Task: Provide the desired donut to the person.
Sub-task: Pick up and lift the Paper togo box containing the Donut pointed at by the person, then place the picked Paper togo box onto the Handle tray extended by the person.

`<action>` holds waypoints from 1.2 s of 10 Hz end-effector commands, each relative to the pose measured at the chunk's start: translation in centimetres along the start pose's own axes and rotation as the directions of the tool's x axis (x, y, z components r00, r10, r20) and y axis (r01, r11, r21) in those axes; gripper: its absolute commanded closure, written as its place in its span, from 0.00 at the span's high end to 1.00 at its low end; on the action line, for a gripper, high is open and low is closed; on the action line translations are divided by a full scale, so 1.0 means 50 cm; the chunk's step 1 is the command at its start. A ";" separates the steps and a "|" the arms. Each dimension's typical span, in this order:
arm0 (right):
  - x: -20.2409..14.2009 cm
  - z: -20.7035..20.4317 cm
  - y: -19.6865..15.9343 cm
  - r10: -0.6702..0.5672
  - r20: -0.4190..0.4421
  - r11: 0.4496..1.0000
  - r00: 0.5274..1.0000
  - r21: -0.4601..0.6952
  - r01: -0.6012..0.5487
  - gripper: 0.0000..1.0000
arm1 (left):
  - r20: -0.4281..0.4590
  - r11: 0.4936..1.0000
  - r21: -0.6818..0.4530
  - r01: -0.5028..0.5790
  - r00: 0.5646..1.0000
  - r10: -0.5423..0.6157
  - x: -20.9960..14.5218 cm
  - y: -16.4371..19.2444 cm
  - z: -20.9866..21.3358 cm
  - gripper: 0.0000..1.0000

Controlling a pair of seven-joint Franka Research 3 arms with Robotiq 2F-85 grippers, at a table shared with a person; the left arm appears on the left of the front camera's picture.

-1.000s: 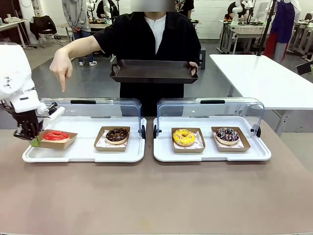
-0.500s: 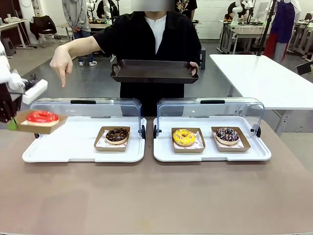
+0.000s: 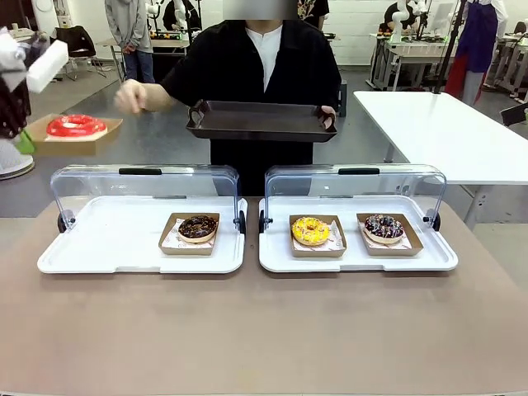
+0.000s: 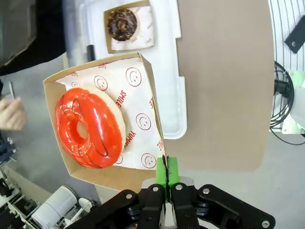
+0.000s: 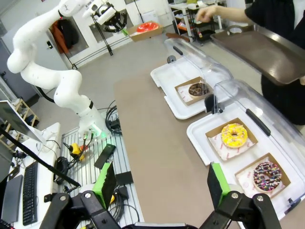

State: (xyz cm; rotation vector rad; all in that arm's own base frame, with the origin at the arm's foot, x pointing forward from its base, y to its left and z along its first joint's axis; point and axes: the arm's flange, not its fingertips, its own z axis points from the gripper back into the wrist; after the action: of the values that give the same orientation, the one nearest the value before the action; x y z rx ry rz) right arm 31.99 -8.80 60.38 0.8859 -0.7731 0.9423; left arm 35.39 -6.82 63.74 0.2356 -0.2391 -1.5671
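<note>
Four donuts show on my screens. The red donut (image 3: 76,125) sits in a brown cardboard tray (image 3: 97,134). The left gripper (image 3: 25,137) holds that tray up in the air at the left edge of the front view, above and to the left of the left serving tray (image 3: 107,239), about level with the person's chest. In the left wrist view its fingers (image 4: 172,169) are pressed together on the cardboard tray's near wall, green pads clamped on the edge. The red donut lies on printed white paper (image 4: 138,114) inside, with the worktop (image 4: 224,71) well below.

The person (image 3: 256,58) stands across the worktop from me and holds a dark tray (image 3: 260,121) in front of the body with one hand (image 3: 327,114). I see the other hand (image 3: 130,97) raised out to the side, near the cardboard tray but apart from it.

The chocolate donut (image 3: 198,227) rests in the right half of the left serving tray. The yellow donut (image 3: 310,231) and the sprinkled donut (image 3: 384,228) sit side by side in the right serving tray (image 3: 355,262). Both clear lids (image 3: 148,181) are tipped up at the far side.

My right wrist view looks down from high over the robot's side of the worktop. The right gripper (image 5: 162,179) has its fingers spread wide apart.
</note>
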 end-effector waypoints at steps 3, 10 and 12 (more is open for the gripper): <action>0.005 -0.001 -0.002 0.015 0.023 1.000 1.000 0.012 -0.015 1.00 | 0.079 0.992 -0.095 -0.082 0.993 0.090 -0.004 0.117 -0.007 0.00; 0.005 -0.001 -0.002 0.015 0.023 1.000 1.000 0.012 -0.015 1.00 | 0.053 0.996 -0.075 -0.056 0.997 0.060 -0.005 0.100 -0.020 0.00; 0.005 -0.001 -0.002 0.015 0.023 1.000 1.000 0.012 -0.015 1.00 | 0.053 0.996 -0.075 -0.056 0.997 0.060 -0.005 0.100 -0.020 0.00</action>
State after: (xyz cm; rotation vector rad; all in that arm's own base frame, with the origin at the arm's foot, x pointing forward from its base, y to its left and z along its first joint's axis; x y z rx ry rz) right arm 31.98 -8.80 60.39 0.8859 -0.7731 0.9424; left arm 40.88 -6.88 64.39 0.1198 -0.2330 -1.5222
